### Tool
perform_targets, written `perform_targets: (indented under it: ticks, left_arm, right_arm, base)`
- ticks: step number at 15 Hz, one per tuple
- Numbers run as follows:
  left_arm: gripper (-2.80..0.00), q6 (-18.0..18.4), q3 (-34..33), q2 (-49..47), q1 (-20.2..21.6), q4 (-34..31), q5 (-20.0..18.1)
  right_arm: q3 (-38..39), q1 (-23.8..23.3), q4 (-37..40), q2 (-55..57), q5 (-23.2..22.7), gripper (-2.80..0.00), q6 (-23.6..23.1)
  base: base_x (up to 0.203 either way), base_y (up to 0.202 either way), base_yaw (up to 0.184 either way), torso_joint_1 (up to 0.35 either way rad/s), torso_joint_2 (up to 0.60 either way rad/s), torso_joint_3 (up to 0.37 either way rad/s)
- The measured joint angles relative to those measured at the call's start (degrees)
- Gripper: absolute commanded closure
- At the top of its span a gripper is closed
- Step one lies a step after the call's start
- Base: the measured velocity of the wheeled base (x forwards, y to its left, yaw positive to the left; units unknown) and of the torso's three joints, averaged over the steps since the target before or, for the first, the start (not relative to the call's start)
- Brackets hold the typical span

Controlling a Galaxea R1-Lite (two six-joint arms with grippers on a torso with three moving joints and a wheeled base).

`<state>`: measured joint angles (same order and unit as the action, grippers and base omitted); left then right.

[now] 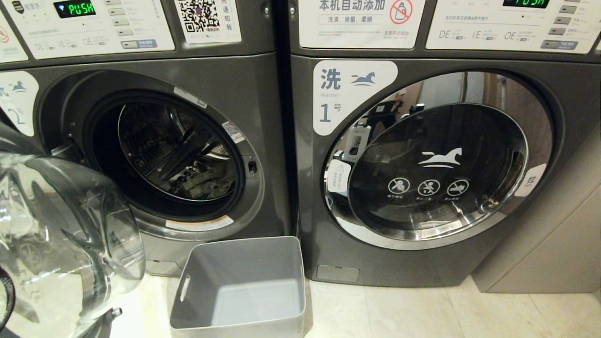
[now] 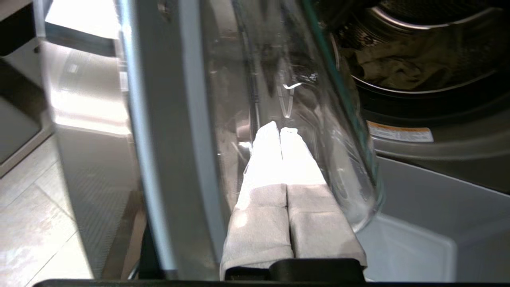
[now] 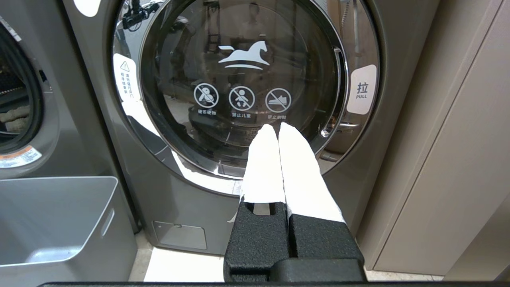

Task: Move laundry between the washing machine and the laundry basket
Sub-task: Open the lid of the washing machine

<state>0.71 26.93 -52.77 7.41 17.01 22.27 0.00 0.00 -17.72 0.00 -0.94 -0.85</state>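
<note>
The washing machine [image 1: 263, 89] marked 2 stands at the left with its round glass door [image 1: 70, 234] swung open toward me. The grey-green laundry [image 1: 206, 187] lies crumpled low in the drum, also visible in the left wrist view as laundry [image 2: 398, 67]. The light grey laundry basket [image 1: 286, 263] sits on the floor in front of the machine, empty. My left gripper [image 2: 281, 129] is shut and empty, its white-wrapped tips close against the door's glass bowl [image 2: 318, 119]. My right gripper [image 3: 277, 126] is shut, holds nothing and faces the other machine's door. Neither gripper shows in the head view.
The alike machine marked 1 [image 1: 441, 169] stands to the right, door closed. A beige cabinet [image 1: 554, 234] flanks it on the far right. The open door juts out over the pale tiled floor [image 1: 422, 314] left of the basket.
</note>
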Motion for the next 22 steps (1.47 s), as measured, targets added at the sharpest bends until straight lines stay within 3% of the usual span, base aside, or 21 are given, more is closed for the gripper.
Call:
perform_targets:
  ticks: [8, 13, 18, 22]
  left_arm:
    - [0.00, -1.3, 1.1, -0.4, 9.7, -0.1, 0.3]
    - [0.00, -2.5, 3.3, -2.2, 12.4, 0.5, 0.9]
    - [0.00, -5.5, 6.4, -5.5, 19.4, 0.7, 8.2]
    - [0.00, -9.2, 9.8, -10.2, 26.0, 0.8, 8.8]
  right_arm:
    - [0.0, 0.0, 0.0, 0.0, 0.0, 0.00, 0.0]
    - [0.0, 0.0, 0.0, 0.0, 0.0, 0.00, 0.0]
    - [0.0, 0.0, 0.0, 0.0, 0.0, 0.00, 0.0]
    - [0.0, 0.0, 0.0, 0.0, 0.0, 0.00, 0.0]
  base:
    - [0.000, 0.000, 0.000, 0.000, 0.00, 0.000]
    - [0.000, 0.000, 0.000, 0.000, 0.00, 0.000]
    - [0.000, 0.000, 0.000, 0.000, 0.00, 0.000]
    - [0.000, 0.000, 0.000, 0.000, 0.00, 0.000]
